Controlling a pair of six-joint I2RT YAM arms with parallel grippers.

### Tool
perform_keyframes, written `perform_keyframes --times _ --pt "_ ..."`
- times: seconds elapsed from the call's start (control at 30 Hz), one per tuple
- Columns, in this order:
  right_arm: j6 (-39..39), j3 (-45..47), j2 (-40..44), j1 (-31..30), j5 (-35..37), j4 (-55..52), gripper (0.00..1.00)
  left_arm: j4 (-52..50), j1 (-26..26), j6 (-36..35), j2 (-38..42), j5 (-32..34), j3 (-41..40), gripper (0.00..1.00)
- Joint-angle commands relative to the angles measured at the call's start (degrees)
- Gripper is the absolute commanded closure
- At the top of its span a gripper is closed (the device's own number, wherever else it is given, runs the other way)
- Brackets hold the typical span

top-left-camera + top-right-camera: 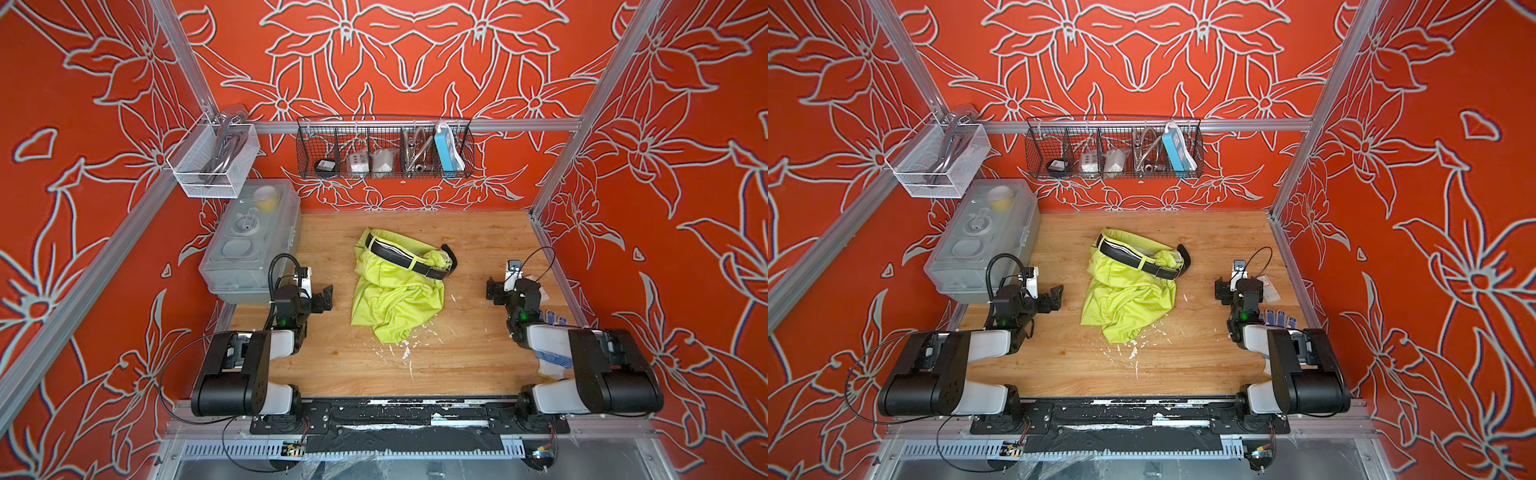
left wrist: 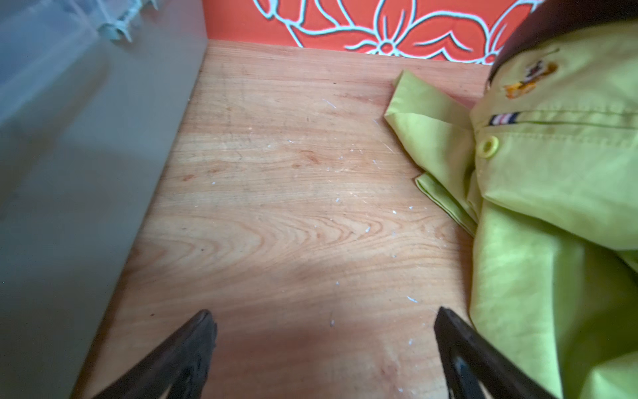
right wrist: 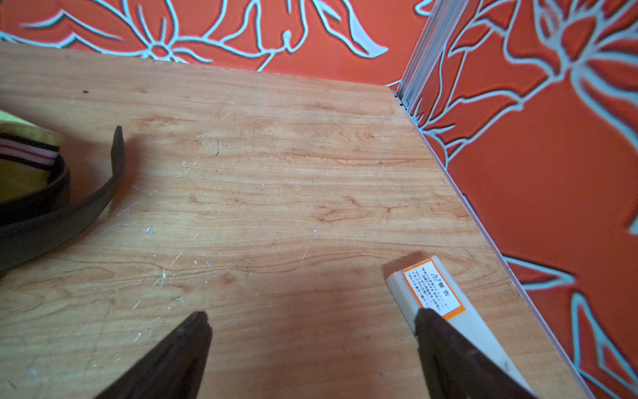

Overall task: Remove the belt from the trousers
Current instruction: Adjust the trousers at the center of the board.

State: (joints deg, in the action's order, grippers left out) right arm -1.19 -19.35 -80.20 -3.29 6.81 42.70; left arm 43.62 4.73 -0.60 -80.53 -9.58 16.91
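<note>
Wooden tabletop (image 1: 478,249) carries soft, limp trousers (image 1: 390,303); we judge the belt (image 1: 409,259) stiffer, best gripped at its free tail; left gripper (image 1: 327,297) and right gripper (image 1: 492,292) gape empty.

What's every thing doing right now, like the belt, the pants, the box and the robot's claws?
trousers, crumpled in a heap.
belt, still threaded through the waistband loops, tail end curling free.
left claw, open, holding nothing.
right claw, open, holding nothing.
clear box, lid shut.
</note>
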Motion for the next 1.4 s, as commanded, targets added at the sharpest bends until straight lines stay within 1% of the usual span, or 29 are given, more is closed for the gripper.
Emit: perform_keyframes --times 0.0,0.03,0.07,0.1,0.13,0.17,0.23,0.3,0.33,0.37,0.47,0.53,0.6,0.63,0.73,0.8,0.83,0.9,0.97,1.1,1.23,1.37 --pt "-3.13 -6.71 5.30 -0.97 -3.31 -13.98 0.10 -9.29 -0.57 0.32 3.74 1.90 5.91 0.02" --pt "-4.50 -10.64 6.75 -2.29 -0.64 -22.09 0.12 -20.18 -1.55 -0.42 6.28 2.29 10.99 0.02" --pt "-6.61 -13.98 7.60 -4.11 2.83 -28.49 0.11 -27.52 -3.20 0.69 8.03 4.32 15.18 0.04" --pt "-8.21 -16.42 8.47 -5.42 3.68 -33.31 0.11 -33.80 -4.79 3.00 9.53 6.01 18.17 0.05" --pt "-10.03 -19.08 9.70 -6.61 2.29 -38.92 0.10 -39.06 -6.83 5.91 11.22 7.25 20.98 0.06" --pt "-11.76 -21.26 10.84 -8.12 1.14 -43.75 0.01 -43.77 -8.47 9.71 13.38 7.60 23.38 0.07" --pt "-14.53 -23.57 13.11 -11.36 -1.23 -50.53 0.00 -50.91 -9.94 18.01 16.48 6.52 26.94 0.10" --pt "-16.56 -23.93 15.91 -15.01 -2.51 -53.94 0.00 -56.92 -10.24 23.95 19.31 2.03 29.74 0.18" --pt "-17.69 -23.72 17.68 -16.89 -3.95 -55.70 0.00 -59.50 -10.58 26.82 21.04 0.66 30.83 0.22" --pt "-18.64 -23.27 19.31 -18.70 -4.92 -57.45 0.00 -62.45 -10.79 29.75 22.64 -0.16 31.84 0.27" --pt "-19.30 -20.55 22.16 -22.60 -4.41 -57.59 0.00 -68.67 -10.80 36.25 27.00 -3.65 33.59 0.30" --pt "-20.39 -18.85 21.73 -24.66 -3.67 -55.14 0.00 -70.64 -10.80 39.03 28.05 -5.71 33.54 0.30" --pt "-22.19 -19.65 19.09 -27.06 -1.64 -53.94 0.00 -70.86 -10.85 40.41 28.11 -8.20 32.89 0.30" --pt "-23.26 -20.50 17.14 -28.57 -0.11 -53.25 0.00 -71.10 -10.88 40.82 27.71 -8.83 32.70 0.30" --pt "-24.15 -21.82 12.62 -30.77 1.26 -48.98 0.00 -72.54 -10.86 40.99 25.46 -10.24 33.32 0.30" --pt "-24.01 -22.27 10.22 -31.07 1.13 -46.00 0.00 -72.79 -10.88 41.29 24.29 -12.13 33.84 0.30" --pt "-24.16 -22.60 8.90 -31.28 1.24 -44.72 0.00 -73.06 -10.88 41.53 21.69 -12.92 34.24 0.30" --pt "-24.42 -23.15 6.29 -31.43 2.28 -41.87 0.00 -72.94 -10.84 42.08 20.77 -13.65 34.51 0.30" --pt "-24.17 -23.49 4.31 -31.47 3.90 -38.63 0.00 -72.05 -10.88 42.64 21.13 -13.65 34.32 0.30" --pt "-24.82 -25.55 0.64 -31.43 2.89 -36.13 0.00 -70.96 -10.87 42.70 22.26 -13.02 33.49 0.30" --pt "-25.91 -27.35 -4.31 -31.43 2.64 -34.10 0.00 -70.57 -10.88 43.17 21.31 -13.65 33.02 0.30" --pt "-26.12 -28.47 -8.74 -31.41 4.34 -30.16 0.01 -69.19 -10.88 43.85 20.21 -14.21 33.81 0.30"
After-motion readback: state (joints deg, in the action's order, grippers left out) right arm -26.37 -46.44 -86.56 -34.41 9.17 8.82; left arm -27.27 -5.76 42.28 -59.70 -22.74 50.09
